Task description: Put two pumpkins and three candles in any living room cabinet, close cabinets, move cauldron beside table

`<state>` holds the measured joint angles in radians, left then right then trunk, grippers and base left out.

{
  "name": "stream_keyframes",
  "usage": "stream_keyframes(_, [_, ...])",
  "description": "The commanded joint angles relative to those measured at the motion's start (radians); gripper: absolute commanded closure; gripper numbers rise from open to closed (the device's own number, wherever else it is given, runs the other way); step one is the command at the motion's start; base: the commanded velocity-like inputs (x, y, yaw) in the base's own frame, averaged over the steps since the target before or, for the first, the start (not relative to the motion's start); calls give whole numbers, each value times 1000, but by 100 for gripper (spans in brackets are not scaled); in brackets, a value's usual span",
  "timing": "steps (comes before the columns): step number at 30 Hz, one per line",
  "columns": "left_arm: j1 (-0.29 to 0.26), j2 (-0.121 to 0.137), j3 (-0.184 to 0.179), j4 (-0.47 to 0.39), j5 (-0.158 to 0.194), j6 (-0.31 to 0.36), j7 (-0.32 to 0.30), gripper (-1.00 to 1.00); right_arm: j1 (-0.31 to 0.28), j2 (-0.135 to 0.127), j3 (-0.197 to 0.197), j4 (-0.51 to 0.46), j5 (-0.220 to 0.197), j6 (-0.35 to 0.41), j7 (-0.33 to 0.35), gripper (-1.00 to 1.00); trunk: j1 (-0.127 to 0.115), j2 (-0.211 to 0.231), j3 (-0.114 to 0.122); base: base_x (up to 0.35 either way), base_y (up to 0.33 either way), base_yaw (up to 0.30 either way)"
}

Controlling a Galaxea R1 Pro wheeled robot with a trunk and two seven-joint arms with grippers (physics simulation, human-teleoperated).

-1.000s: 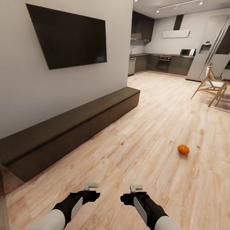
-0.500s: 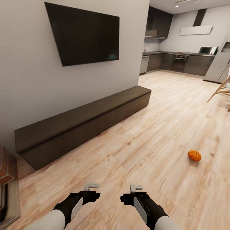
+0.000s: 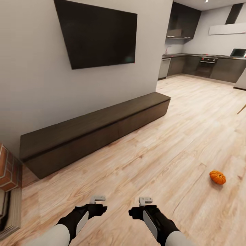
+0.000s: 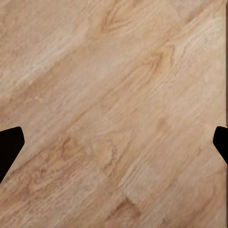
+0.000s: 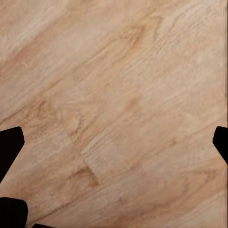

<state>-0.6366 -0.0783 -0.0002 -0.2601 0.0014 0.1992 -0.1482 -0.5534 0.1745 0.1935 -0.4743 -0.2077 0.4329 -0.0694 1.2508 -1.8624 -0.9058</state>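
Orange pumpkin (image 3: 217, 177) lies on the wood floor (image 3: 164, 160), well apart from the shut cabinet (image 3: 95, 131); both grippers (image 3: 97, 198) (image 3: 146, 200) hang spread and empty, so fetching it looks next

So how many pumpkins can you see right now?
1. A single pumpkin lies on the wooden floor, ahead and to the robot's right, well apart from the long dark cabinet along the wall. The second may be outside the view.

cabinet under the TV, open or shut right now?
Shut. The cabinet shows flat dark fronts flush along its whole length in the head view, no pale interior exposed. The pumpkin is on the floor, outside it.
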Motion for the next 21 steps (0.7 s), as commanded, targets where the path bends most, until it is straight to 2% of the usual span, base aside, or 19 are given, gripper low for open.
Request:
stream_keyframes(1, [0, 0, 0, -2, 0, 6, -2, -100, 0, 0, 3, -1, -10, 3, -7, -100, 0, 0, -1, 184, -216, 18])
stream_keyframes(10, [0, 0, 0, -2, 0, 6, -2, -100, 0, 0, 4, -4, -10, 2, -7, -100, 0, 0, -1, 185, -216, 24])
stream_keyframes(21, [0, 0, 0, -2, 0, 6, -2, -100, 0, 0, 4, -4, -10, 3, -8, -100, 0, 0, -1, 193, -222, 252])
